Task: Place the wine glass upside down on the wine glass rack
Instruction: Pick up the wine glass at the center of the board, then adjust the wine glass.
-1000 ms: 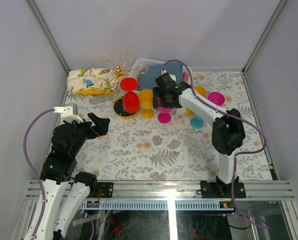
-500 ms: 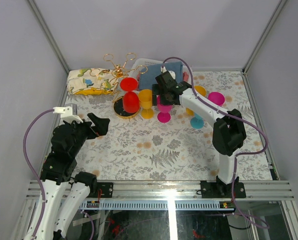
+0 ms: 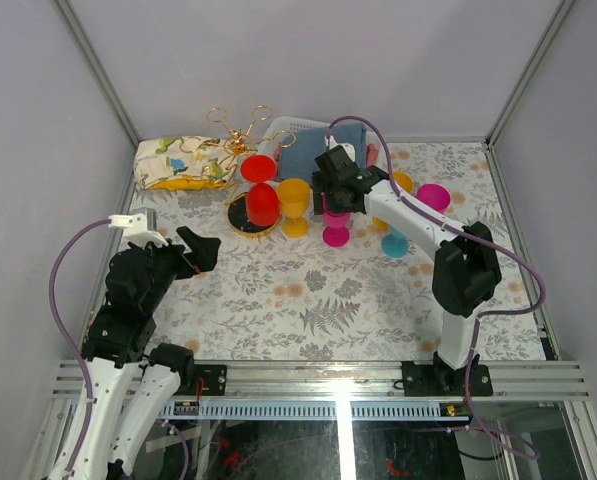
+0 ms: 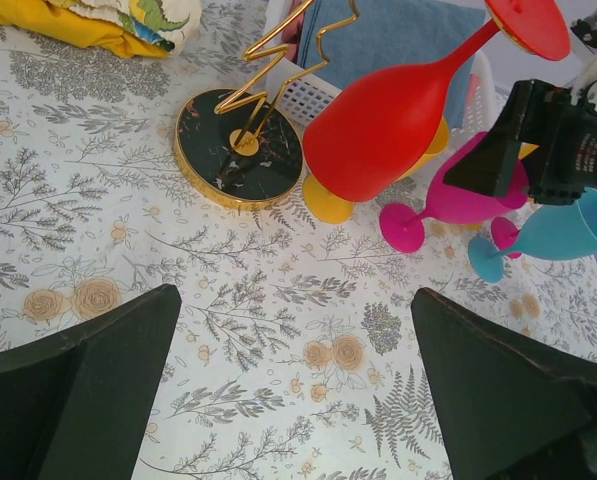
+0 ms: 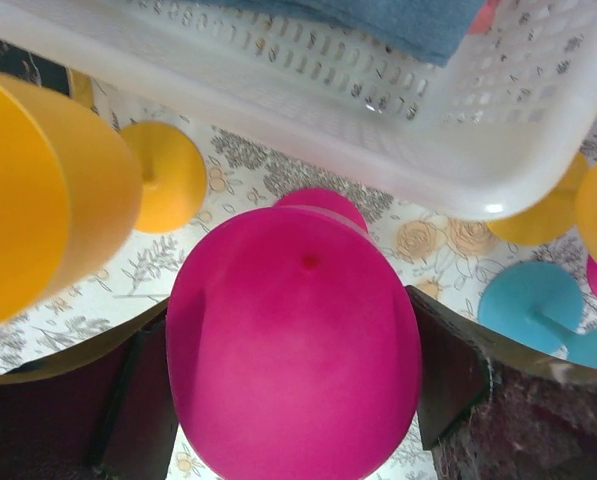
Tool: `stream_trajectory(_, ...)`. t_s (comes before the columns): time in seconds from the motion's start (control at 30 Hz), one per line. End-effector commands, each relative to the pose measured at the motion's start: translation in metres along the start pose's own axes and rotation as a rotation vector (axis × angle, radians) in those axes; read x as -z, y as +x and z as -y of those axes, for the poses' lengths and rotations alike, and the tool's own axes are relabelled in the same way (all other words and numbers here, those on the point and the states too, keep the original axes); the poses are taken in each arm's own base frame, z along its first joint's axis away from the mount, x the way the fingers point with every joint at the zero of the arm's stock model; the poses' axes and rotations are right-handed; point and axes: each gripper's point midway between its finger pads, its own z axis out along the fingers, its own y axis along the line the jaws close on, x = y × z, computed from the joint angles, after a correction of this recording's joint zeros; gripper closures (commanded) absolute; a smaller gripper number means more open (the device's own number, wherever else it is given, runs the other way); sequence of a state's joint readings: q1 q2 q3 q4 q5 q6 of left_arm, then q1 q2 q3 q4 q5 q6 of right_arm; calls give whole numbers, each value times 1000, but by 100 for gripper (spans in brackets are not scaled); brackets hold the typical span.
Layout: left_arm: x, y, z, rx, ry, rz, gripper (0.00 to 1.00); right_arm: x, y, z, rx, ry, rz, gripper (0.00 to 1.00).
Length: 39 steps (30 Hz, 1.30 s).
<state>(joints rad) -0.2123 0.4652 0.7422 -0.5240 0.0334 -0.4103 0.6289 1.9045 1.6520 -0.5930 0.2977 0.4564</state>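
Top external view: the pink wine glass isn't on the rack yet. It's held by the right gripper and just being lifted off the flowery desk, toward the back, just right of a yellow glass. The right arm is stretched over it from the right, and its head hides the bowl from up here.

The rack sits a bit further left, gold wire loops up top and a round dark base below. It's already carrying a red glass, hanging foot-up and tilted. Behind the rack there's a floral bundle. Off to the right are a teal glass and a second pink glass, both well apart from the rack.

Right wrist view: the pink bowl fills the gap between the right fingers, one dark pad on each side and tight against it. They're actually squeezing it, not just sitting alongside. Past the bowl you can see the wall of a white basket with something blue folded inside.

Left wrist view: the left fingers are spread wide with nothing between them, just bare patterned desk. They hang on the near left side and point toward the rack and the cluster of glasses, well short of all of them.
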Motion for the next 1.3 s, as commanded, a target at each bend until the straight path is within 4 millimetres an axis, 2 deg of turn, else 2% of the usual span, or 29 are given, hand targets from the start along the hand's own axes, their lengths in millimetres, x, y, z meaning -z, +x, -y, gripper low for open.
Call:
stream_trajectory(0.0, -1, -10, 3, 0, 14, 45, 0, 29, -9, 14, 30, 4, 63, 28)
stream_trajectory(0.23, 5, -16, 8, -14, 27, 50, 0, 52, 17, 12, 75, -54, 49, 28)
stream_trajectory(0.3, 6, -17, 9, -14, 34, 50, 0, 69, 21, 11, 79, -82, 71, 29)
stream_trajectory(0.57, 12, -16, 21, -22, 100, 44, 0, 110, 45, -2, 58, -237, 108, 29)
stream_trajectory(0.7, 8, -14, 23, -21, 102, 11, 0, 128, 51, -8, 28, -302, 133, 29)
stream_trajectory(0.83, 9, -13, 36, 18, 167, 1, 0, 144, 54, -9, -11, -356, 156, 29)
stream_trajectory(0.93, 4, -2, 47, 76, 231, -39, 0, 152, 54, -8, -34, -375, 170, 29)
stream_trajectory(1.1, -2, 15, 51, 140, 275, -75, 0, 161, 53, -4, -47, -381, 190, 29)
stream_trajectory(1.27, -13, 35, 60, 157, 310, -123, 0, 160, 55, -5, -57, -387, 189, 28)
